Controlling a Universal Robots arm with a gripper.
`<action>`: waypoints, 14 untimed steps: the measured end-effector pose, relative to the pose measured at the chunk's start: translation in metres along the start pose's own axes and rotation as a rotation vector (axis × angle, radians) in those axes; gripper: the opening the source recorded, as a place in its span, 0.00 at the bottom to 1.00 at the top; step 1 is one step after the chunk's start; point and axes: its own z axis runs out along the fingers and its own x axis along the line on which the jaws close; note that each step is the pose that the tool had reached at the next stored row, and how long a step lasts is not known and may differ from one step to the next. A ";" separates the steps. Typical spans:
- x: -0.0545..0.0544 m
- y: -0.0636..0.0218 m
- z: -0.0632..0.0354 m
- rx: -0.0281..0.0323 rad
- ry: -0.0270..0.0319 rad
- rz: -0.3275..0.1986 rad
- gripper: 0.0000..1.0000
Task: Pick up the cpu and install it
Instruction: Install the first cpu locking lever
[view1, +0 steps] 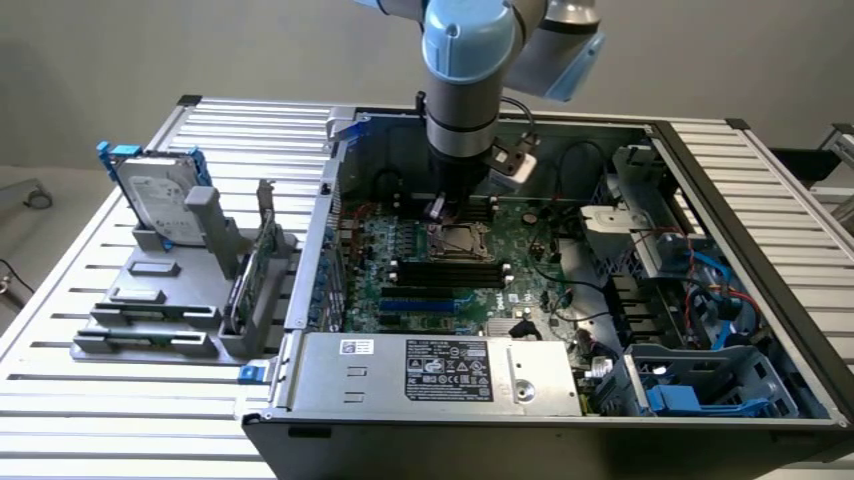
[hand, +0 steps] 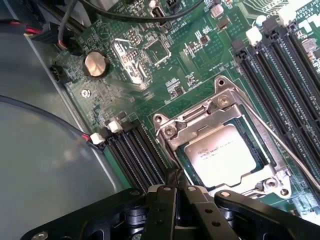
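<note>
Green motherboard (hand: 200, 65) carries the cpu (hand: 223, 155) seated in its socket, jaws fully closed, empty, just beside it.

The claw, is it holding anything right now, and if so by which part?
Nothing is held. The claw is shut with nothing between its fingers, beside the socket frame; the cpu sits seated in the socket.

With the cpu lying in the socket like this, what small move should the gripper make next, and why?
Probably a short straight lift away from the board. The cpu already lies flat inside the socket frame, and the gripper is shut with nothing between its fingers, its tips just beside the frame's edge. Rising first would clear the frame and the slots close by.
</note>
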 end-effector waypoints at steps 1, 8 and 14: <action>0.000 0.0006 0.0001 0.0000 0.0000 0.000 0.11; 0.003 0.0056 0.0005 -0.0002 -0.0005 0.000 0.11; 0.006 0.0094 0.0009 -0.0005 -0.0004 0.000 0.11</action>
